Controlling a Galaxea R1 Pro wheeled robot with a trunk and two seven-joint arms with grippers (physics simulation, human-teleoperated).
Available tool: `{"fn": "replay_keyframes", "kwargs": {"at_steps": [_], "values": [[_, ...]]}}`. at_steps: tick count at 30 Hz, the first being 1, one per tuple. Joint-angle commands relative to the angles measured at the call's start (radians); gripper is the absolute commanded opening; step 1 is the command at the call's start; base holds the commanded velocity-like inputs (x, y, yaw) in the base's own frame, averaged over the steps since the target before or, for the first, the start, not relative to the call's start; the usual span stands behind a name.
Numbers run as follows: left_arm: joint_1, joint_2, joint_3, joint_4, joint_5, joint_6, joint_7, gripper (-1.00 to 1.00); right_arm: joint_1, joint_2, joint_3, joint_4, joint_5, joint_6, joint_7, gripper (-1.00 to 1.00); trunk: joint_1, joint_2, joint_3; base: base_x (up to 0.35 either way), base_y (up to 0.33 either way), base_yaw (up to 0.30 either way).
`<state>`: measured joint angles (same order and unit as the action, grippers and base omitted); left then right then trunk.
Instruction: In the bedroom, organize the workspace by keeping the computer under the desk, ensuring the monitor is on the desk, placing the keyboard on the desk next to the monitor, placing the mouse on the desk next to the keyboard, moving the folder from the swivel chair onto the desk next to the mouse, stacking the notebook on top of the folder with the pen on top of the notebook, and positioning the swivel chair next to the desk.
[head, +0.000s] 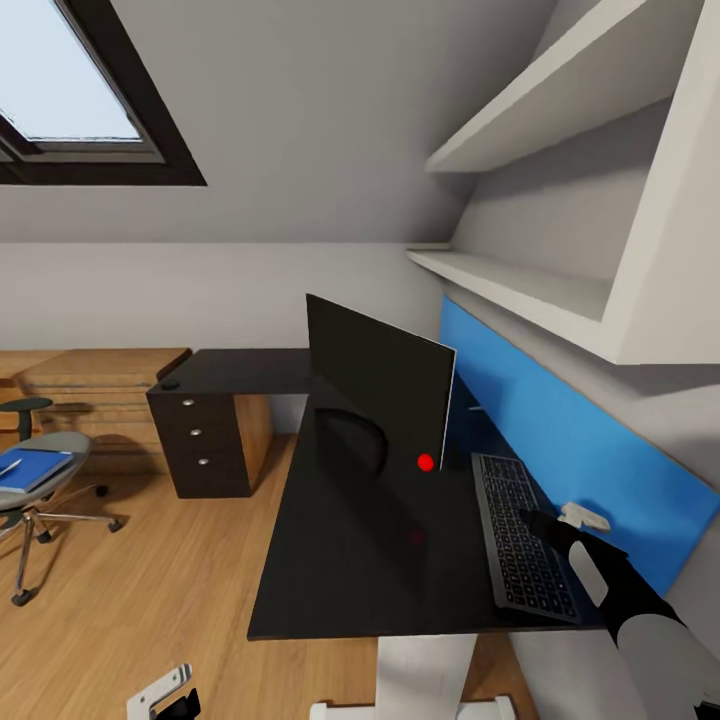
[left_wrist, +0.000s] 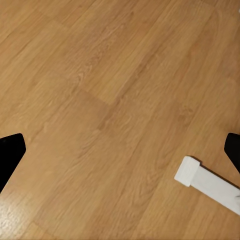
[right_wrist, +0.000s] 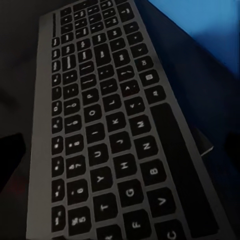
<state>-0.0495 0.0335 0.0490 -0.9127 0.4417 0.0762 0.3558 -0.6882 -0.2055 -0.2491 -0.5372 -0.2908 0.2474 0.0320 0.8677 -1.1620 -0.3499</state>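
Observation:
The monitor (head: 385, 385) stands on the black desk (head: 350, 560), its black face towards me. To its right the keyboard (head: 522, 535) lies flat on the desk, close to the blue wall panel. My right gripper (head: 555, 525) hovers open just above the keyboard (right_wrist: 105, 125), with a dark finger at each side of the wrist view. At the far left the swivel chair (head: 45, 495) carries the blue folder (head: 35, 468) with a thin pale pen (head: 9, 467) on it. A small black mouse (head: 170, 383) sits on the desk's far corner. My left gripper (head: 165, 700) hangs open over the floor. The computer and notebook are out of view.
A blue panel (head: 590, 450) and white shelves (head: 520, 290) line the wall right of the desk. Black drawers (head: 205, 440) and light wooden cabinets (head: 100, 385) stand at the back left. The desk's white leg (head: 425, 670) and foot (left_wrist: 205, 182) rest on the wooden floor (head: 150, 600).

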Motion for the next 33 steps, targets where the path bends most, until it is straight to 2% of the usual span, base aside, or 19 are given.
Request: {"fn": "replay_keyframes", "kwargs": {"at_steps": [1, 16, 25, 33], "values": [[0.000, 0.000, -0.001, -0.002, 0.006, 0.005, 0.004, 1.00, -0.001, 0.000, -0.004, -0.001, 0.001, 0.006, 0.003, 1.00, 0.000, -0.001, -0.001, 0.000, 0.000, 0.000], [-0.001, 0.000, -0.001, 0.024, 0.005, 0.004, 0.004, 1.00, -0.001, 0.000, -0.003, -0.001, 0.012, 0.004, -0.009, 1.00, 0.000, -0.001, -0.001, 0.000, 0.000, 0.000], [-0.001, 0.000, -0.002, 0.045, 0.005, 0.004, 0.005, 1.00, -0.001, 0.000, -0.003, -0.001, 0.012, 0.004, -0.015, 1.00, 0.000, -0.001, -0.001, 0.177, -0.038, 0.000], [0.000, 0.000, -0.003, 0.047, 0.005, 0.004, 0.004, 1.00, -0.001, 0.000, -0.002, -0.002, 0.013, 0.004, -0.015, 1.00, 0.000, -0.001, -0.001, 0.051, -0.014, 0.000]]}}
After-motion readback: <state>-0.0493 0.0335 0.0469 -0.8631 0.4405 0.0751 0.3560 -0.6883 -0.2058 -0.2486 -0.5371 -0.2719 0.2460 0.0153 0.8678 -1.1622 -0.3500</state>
